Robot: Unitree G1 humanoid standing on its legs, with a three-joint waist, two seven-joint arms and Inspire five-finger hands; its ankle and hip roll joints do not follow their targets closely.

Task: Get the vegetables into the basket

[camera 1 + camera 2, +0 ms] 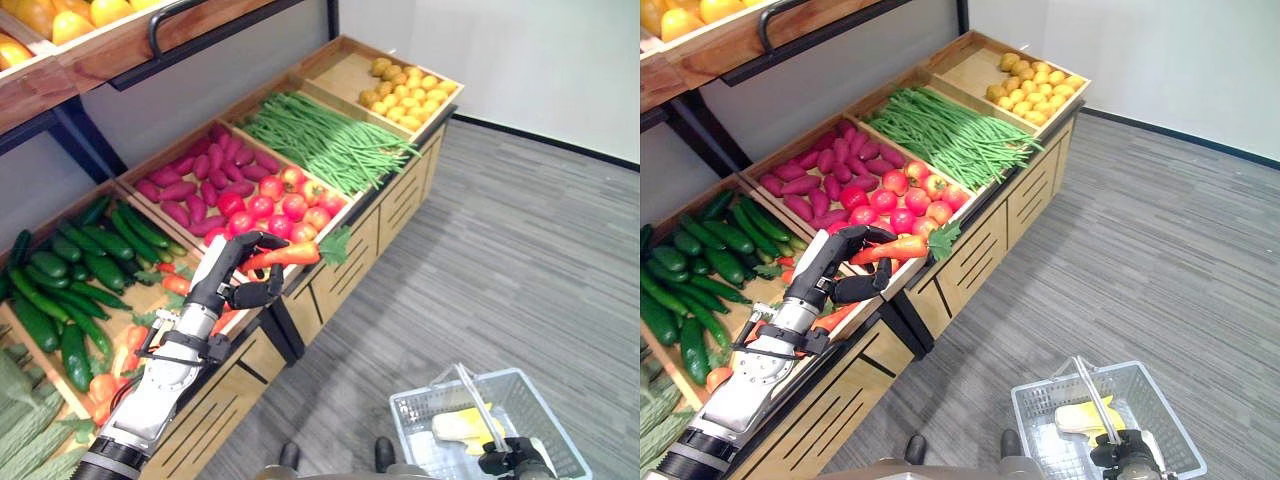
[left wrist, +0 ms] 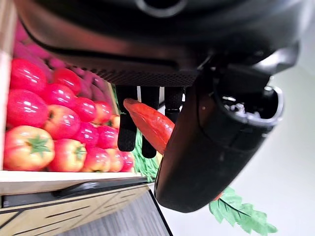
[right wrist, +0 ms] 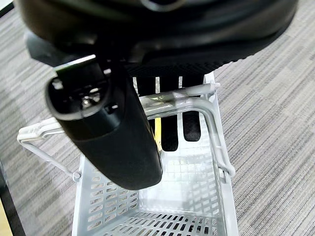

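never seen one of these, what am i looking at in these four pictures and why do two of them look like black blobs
This is a humanoid robot shopping at a produce stand. The two wide pictures come from a stereo camera on its head, looking down. The two dark ones come from cameras on its wrists, so each hand's own bulk takes up much of the picture.

The left hand is curled round a carrot with green leaves, held above the front edge of the wooden stand. The left wrist view shows that carrot between the fingers and thumb.

The right hand grips the handle of a light grey plastic basket, which hangs above the grey floor and has something yellow inside.

The stand's bins hold cucumbers, purple sweet potatoes, tomatoes, green beans and small yellow fruit.
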